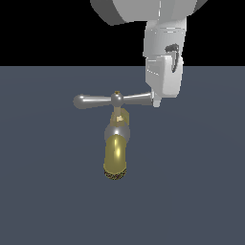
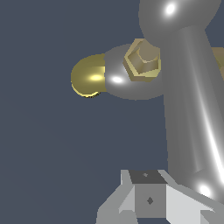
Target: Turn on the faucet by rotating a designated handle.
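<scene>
The faucet stands in the middle of the exterior view, its brass-yellow spout pointing toward the camera below a silver ball joint. The handle, a silver crossbar with a round hub, lies level across the top. My gripper hangs at the bar's end on the exterior view's right, fingertips against it. In the wrist view the handle runs close past the fingers, which sit together beside its bulbous end, with nothing between them. The spout and a brass hex nut show beyond.
The faucet rests on a flat dark grey-blue floor. The white hand and arm links rise above the handle's end on the exterior view's right.
</scene>
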Motion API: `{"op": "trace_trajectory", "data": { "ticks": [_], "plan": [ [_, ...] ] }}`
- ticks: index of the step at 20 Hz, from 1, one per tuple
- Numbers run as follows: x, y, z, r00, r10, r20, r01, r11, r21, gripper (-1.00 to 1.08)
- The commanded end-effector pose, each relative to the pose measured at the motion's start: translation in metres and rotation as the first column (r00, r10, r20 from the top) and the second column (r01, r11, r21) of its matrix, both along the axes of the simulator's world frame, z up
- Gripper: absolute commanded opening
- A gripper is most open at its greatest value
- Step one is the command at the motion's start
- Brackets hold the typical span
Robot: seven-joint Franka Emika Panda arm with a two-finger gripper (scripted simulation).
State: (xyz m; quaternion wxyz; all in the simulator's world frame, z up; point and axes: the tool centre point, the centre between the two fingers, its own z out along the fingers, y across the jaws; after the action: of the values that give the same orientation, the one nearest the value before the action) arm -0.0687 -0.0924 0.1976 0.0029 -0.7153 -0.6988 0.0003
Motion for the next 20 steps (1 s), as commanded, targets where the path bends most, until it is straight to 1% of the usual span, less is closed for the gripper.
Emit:
{"op": "trace_trajectory", "data": {
  "ticks": [1,16,17,18,20],
  "plan": [
    [0.009,0.000,0.000,1.000,0.004,0.005,-0.004,1.000,-0.004,-1.00],
    [0.049,-0.004,0.000,1.000,0.004,0.005,-0.004,1.000,-0.004,-1.00],
    [0.049,-0.004,0.000,1.000,0.004,0.005,-0.004,1.000,-0.004,-1.00],
    [0.044,-0.008,0.000,1.000,-0.003,0.001,0.003,1.000,-0.002,-1.00],
    [0.051,-0.003,0.000,1.000,-0.003,0.002,0.003,1.000,-0.002,-1.00]
  ]
}}
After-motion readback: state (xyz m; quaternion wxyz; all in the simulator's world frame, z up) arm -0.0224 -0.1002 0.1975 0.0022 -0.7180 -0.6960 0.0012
